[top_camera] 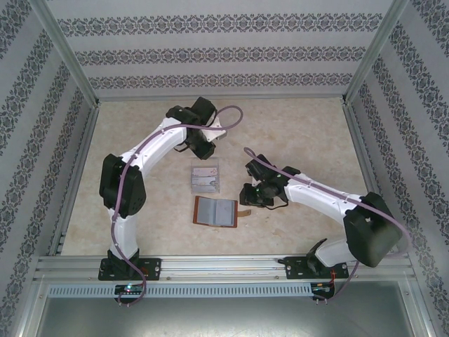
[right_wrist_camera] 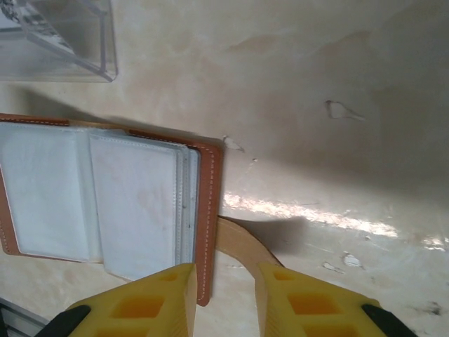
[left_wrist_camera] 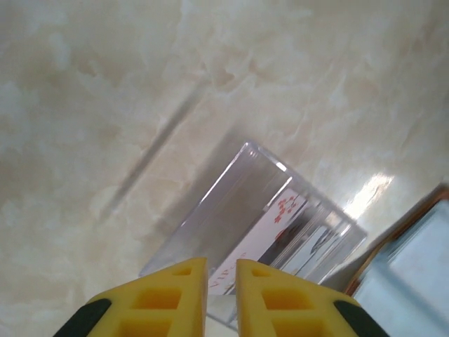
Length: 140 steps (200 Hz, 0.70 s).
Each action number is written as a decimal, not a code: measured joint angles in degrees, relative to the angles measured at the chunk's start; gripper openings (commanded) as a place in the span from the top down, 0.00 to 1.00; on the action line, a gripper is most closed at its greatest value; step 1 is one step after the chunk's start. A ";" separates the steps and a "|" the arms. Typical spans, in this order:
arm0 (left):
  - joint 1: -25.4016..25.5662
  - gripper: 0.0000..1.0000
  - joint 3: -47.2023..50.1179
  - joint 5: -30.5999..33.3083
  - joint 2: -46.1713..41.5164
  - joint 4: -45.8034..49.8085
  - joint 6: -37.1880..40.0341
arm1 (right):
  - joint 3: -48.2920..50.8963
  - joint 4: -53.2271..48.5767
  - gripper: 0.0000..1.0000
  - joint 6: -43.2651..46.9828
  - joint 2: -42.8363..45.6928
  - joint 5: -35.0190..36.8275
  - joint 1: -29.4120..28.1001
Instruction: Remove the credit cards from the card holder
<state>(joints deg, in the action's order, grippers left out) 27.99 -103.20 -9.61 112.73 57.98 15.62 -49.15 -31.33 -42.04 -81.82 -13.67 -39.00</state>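
Observation:
The card holder (top_camera: 215,210) lies open on the table, brown leather outside, pale grey-blue pockets (right_wrist_camera: 133,210) up. I cannot tell whether the pockets hold cards. Its strap tab (right_wrist_camera: 245,242) sticks out to the right. My right gripper (right_wrist_camera: 224,270) hovers open over the holder's right edge (right_wrist_camera: 208,210) and the tab, gripping nothing; from above the right gripper (top_camera: 247,196) is beside the tab (top_camera: 243,212). Credit cards (left_wrist_camera: 270,232) lie in a clear tray (left_wrist_camera: 210,210). My left gripper (left_wrist_camera: 222,263) hangs over the tray's far end, jaws a narrow gap apart and empty.
The clear tray (top_camera: 193,180) sits just beyond the card holder, near the table's middle, with the left gripper (top_camera: 202,149) behind it. Patterned walls and metal rails (top_camera: 77,175) enclose the table on three sides. Bare marbled tabletop (top_camera: 302,133) spreads around.

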 measured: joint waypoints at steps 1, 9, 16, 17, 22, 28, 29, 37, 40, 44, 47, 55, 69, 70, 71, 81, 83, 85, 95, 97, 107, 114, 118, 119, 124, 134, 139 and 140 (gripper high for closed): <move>0.00 0.78 0.17 -0.02 -0.09 -0.17 -0.57 | 0.00 0.04 0.70 0.00 -0.04 -0.04 -0.04; 0.00 0.78 1.33 -0.15 -0.50 -1.07 -3.72 | -0.13 0.37 0.70 -0.04 -0.52 -0.24 -0.46; 0.00 0.77 2.60 -0.24 -0.92 -1.88 -6.40 | -0.15 0.74 0.70 -0.15 -0.90 -0.44 -0.68; 0.00 0.76 2.93 -0.24 -1.01 -2.08 -6.93 | -0.15 0.79 0.70 -0.17 -0.92 -0.48 -0.72; 0.00 0.75 4.13 -0.31 -1.46 -2.89 -8.74 | -0.15 1.01 0.70 -0.20 -1.16 -0.59 -1.01; 0.00 0.74 5.92 -0.48 -2.21 -4.04 -10.86 | -0.15 1.25 0.70 -0.24 -1.40 -0.79 -1.03; 0.00 0.74 6.38 -0.50 -2.40 -4.42 -11.43 | -0.15 1.27 0.70 -0.26 -1.44 -0.79 -1.05; 0.00 0.73 9.09 -0.72 -3.67 -5.95 -14.25 | -0.15 1.60 0.70 -0.42 -1.73 -0.96 -1.31; 0.00 0.73 10.14 -0.85 -4.26 -6.56 -15.26 | -0.15 1.70 0.70 -0.52 -1.86 -1.01 -1.29; 0.00 0.72 11.63 -0.92 -5.07 -7.48 -16.76 | -0.15 1.90 0.70 -0.66 -2.01 -1.18 -1.29; 0.00 0.72 12.55 -1.11 -5.66 -7.98 -17.79 | -0.15 2.01 0.70 -0.72 -2.12 -1.25 -1.31; 0.00 0.71 14.97 -1.62 -7.34 -9.57 -20.44 | -0.13 2.40 0.70 -1.03 -2.38 -1.49 -1.31; 0.00 0.71 18.21 -2.95 -10.01 -12.07 -24.92 | -0.09 3.04 0.70 -1.29 -2.67 -1.88 -1.31; 0.00 0.71 18.47 -3.08 -10.25 -12.33 -25.29 | -0.07 3.10 0.70 -1.29 -2.69 -1.92 -1.31; 0.00 0.71 18.58 -3.13 -10.36 -12.44 -25.46 | -0.07 3.10 0.70 -1.29 -2.69 -1.97 -1.31; 0.00 0.71 20.17 -4.39 -11.96 -14.19 -28.55 | 0.17 3.63 0.70 -1.33 -2.80 -2.16 -1.29; 0.00 0.72 20.50 -4.66 -12.26 -14.58 -29.16 | 0.22 3.76 0.70 -1.38 -2.82 -2.23 -1.29; 0.00 0.72 20.81 -4.96 -12.55 -14.95 -29.75 | 0.28 3.85 0.70 -1.42 -2.82 -2.25 -1.29; 0.02 0.72 22.38 -6.64 -13.77 -16.92 -32.63 | 0.66 4.28 0.70 -1.51 -2.95 -2.27 -1.29; 0.02 0.72 22.75 -6.95 -13.99 -17.40 -33.11 | 0.74 4.35 0.70 -1.51 -2.99 -2.29 -1.29; 0.04 0.72 24.44 -8.44 -14.82 -19.17 -35.85 | 1.20 4.66 0.70 -1.55 -3.17 -2.38 -1.29; 0.15 0.72 25.83 -9.33 -15.32 -20.59 -37.66 | 1.57 4.90 0.70 -1.57 -3.30 -2.45 -1.29; 0.20 0.72 26.67 -9.73 -15.56 -21.33 -38.53 | 1.77 5.01 0.70 -1.60 -3.37 -2.47 -1.29; 0.20 0.72 26.95 -9.88 -15.65 -21.59 -38.84 | 1.84 5.05 0.70 -1.62 -3.41 -2.47 -1.29; 0.37 0.72 28.06 -10.23 -15.93 -22.43 -40.00 | 2.05 5.07 0.70 -1.68 -3.52 -2.47 -1.29; 0.87 0.72 30.18 -11.02 -16.28 -23.80 -41.97 | 2.64 5.22 0.70 -1.73 -3.61 -2.47 -1.29; 1.25 0.72 31.15 -11.28 -16.37 -24.28 -42.91 | 2.97 5.33 0.70 -1.75 -3.61 -2.47 -1.29; 1.38 0.72 31.39 -11.37 -16.39 -24.41 -43.17 | 3.02 5.33 0.70 -1.73 -3.61 -2.47 -1.29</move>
<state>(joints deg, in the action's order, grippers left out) 29.36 -71.81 -20.97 96.33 33.56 -27.55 -46.13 -26.00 -43.77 -85.43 -16.14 -40.29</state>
